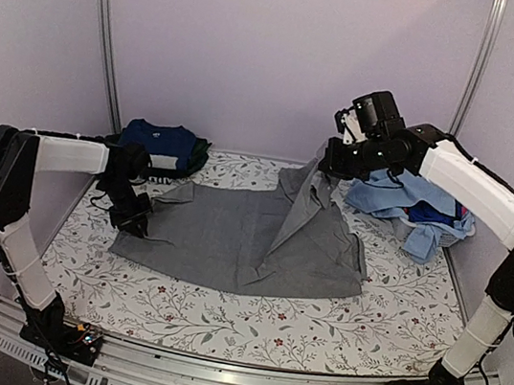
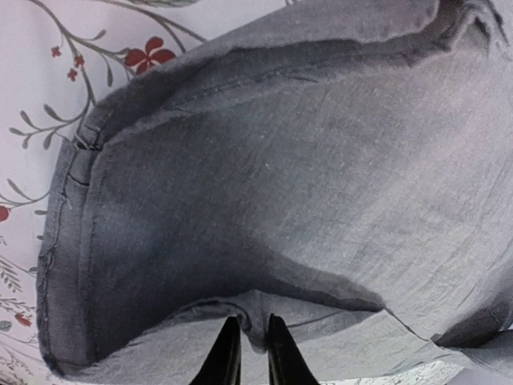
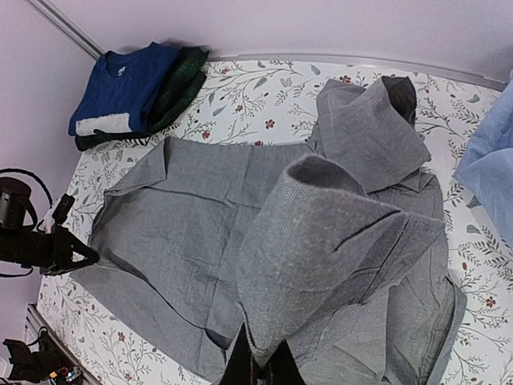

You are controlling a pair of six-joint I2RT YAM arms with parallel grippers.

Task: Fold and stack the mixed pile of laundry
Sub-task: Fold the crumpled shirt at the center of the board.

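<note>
A grey shirt (image 1: 231, 237) lies spread on the floral sheet (image 1: 219, 318) in the middle of the table. My left gripper (image 1: 134, 218) is low at the shirt's left edge. In the left wrist view, the left gripper (image 2: 250, 321) has its narrow jaws parting around a small fold of the grey shirt (image 2: 280, 160). My right gripper (image 1: 332, 157) is raised at the back right, shut on the shirt's right side, which hangs in a draped peak. In the right wrist view, the right gripper (image 3: 268, 365) clamps the hem of the grey shirt (image 3: 321, 241).
A folded stack with a navy T-shirt (image 1: 158, 142) on a dark green plaid piece (image 3: 180, 76) sits at the back left corner. Light blue shirts (image 1: 409, 210) are heaped at the back right, under the right arm. Walls close in the back and both sides.
</note>
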